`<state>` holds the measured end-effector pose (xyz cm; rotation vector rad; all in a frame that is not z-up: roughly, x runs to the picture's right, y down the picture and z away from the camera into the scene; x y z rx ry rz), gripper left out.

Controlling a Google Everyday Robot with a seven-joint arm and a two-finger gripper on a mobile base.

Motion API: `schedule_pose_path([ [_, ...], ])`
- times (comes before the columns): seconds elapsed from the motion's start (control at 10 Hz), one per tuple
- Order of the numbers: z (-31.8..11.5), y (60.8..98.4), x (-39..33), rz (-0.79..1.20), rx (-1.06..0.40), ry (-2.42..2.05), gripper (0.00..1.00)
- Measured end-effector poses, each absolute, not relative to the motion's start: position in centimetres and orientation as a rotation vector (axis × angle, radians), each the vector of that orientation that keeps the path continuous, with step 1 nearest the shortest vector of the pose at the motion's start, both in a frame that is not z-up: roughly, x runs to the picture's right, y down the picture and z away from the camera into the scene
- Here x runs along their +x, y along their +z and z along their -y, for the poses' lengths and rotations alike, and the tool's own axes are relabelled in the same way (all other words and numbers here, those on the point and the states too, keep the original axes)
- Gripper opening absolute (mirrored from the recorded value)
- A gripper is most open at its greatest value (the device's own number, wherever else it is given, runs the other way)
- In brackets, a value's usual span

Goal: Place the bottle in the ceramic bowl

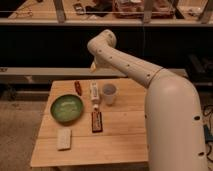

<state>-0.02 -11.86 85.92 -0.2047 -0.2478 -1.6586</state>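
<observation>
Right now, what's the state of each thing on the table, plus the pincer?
bottle: lying on its side on the table, outside the bowl, not held
bowl: upright, empty
cup: upright, beside the bottle
red packet: lying flat
dark bar: lying flat
white pad: lying flat
pincer: open, holding nothing, raised above the table's far side, mostly hidden by the arm
</observation>
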Motion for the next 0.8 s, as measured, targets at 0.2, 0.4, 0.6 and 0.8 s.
schedule_pose_path([
  [0.2,10.6,88.0,-1.1,0.302,-0.161,-1.648,0.80],
  [0.4,10.1,89.1,-2.3,0.345,-0.125,-1.659,0.80],
  [0.6,8.9,90.3,-2.8,0.398,-0.133,-1.672,0.80],
  [0.8,7.6,91.5,-2.7,0.451,-0.170,-1.656,0.80],
])
